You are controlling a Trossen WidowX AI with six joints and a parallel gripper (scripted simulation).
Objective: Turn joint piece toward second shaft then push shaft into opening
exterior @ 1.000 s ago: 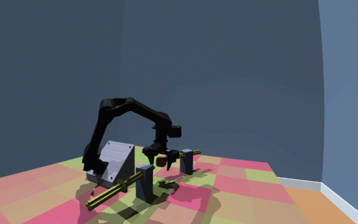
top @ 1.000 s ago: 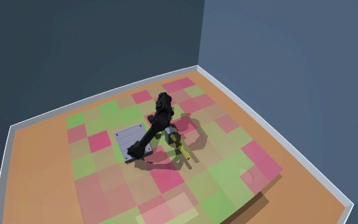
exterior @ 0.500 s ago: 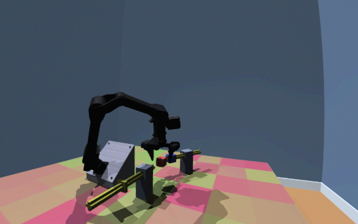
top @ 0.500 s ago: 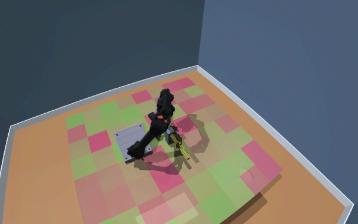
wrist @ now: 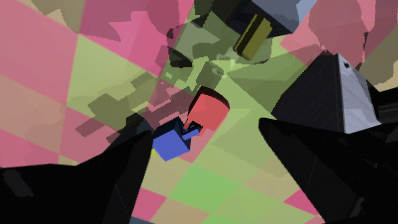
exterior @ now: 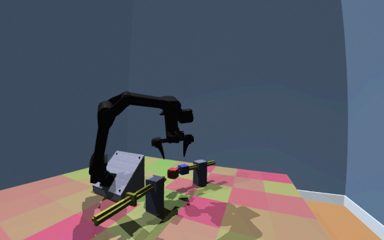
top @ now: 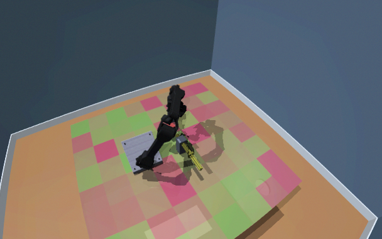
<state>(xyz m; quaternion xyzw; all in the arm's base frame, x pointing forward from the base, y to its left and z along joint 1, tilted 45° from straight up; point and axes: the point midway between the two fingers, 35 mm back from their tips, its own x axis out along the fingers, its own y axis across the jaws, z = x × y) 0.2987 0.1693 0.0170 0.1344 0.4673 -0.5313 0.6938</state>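
The red joint piece (exterior: 172, 173) (wrist: 207, 112) hangs on small hinges beside a blue piece (exterior: 183, 169) (wrist: 171, 143) on the end of the yellow first shaft (exterior: 192, 167), which is held in its grey block (exterior: 200, 174). In the wrist view the red piece's dark far end faces roughly toward the second shaft (top: 197, 161) (exterior: 115, 208) (wrist: 254, 37); its opening is not clear. The second shaft passes through its block (top: 180, 144) (exterior: 155, 196), and its short inner end is apart from the red piece. My gripper (exterior: 174, 156) (wrist: 206, 129) is open and empty above the red piece.
A square yellow collar (top: 190, 153) (exterior: 131, 198) sits on the second shaft's long outer part. The sloped grey arm base (top: 136, 151) (exterior: 124, 164) stands beside the second block. The arm arches over from the base, and its shadows fall across the checkered table top (top: 174, 192).
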